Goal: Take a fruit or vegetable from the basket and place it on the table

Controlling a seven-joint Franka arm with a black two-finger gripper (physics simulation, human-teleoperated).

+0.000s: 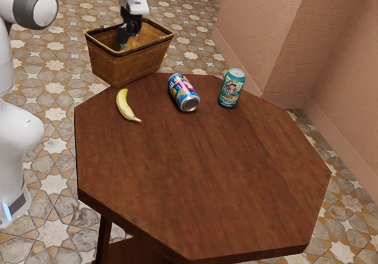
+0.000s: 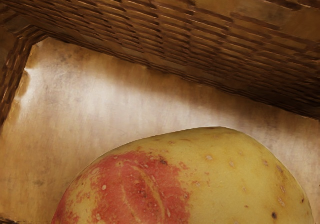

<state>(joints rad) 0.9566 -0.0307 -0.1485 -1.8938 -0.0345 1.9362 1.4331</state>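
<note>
My gripper (image 1: 128, 34) reaches down inside the wicker basket (image 1: 127, 65) at the table's far edge, in the exterior view's upper left. Right at the gripper, a yellow-orange piece of produce (image 1: 133, 42) is partly visible over the basket's rim. The wrist view has it large and close under the hand: a rounded, smooth-skinned fruit or vegetable (image 2: 235, 179), yellow with a red patch and small spots. Beyond it are the basket's pale floor (image 2: 100, 103) and woven wall (image 2: 165, 28). The gripper holds the produce.
On the dark wooden table (image 1: 201, 175), a banana (image 1: 125, 105) lies near the basket. A colourful can (image 1: 183, 93) rests on its side to the banana's right in the exterior view, and a teal can (image 1: 231, 88) stands upright farther right.
</note>
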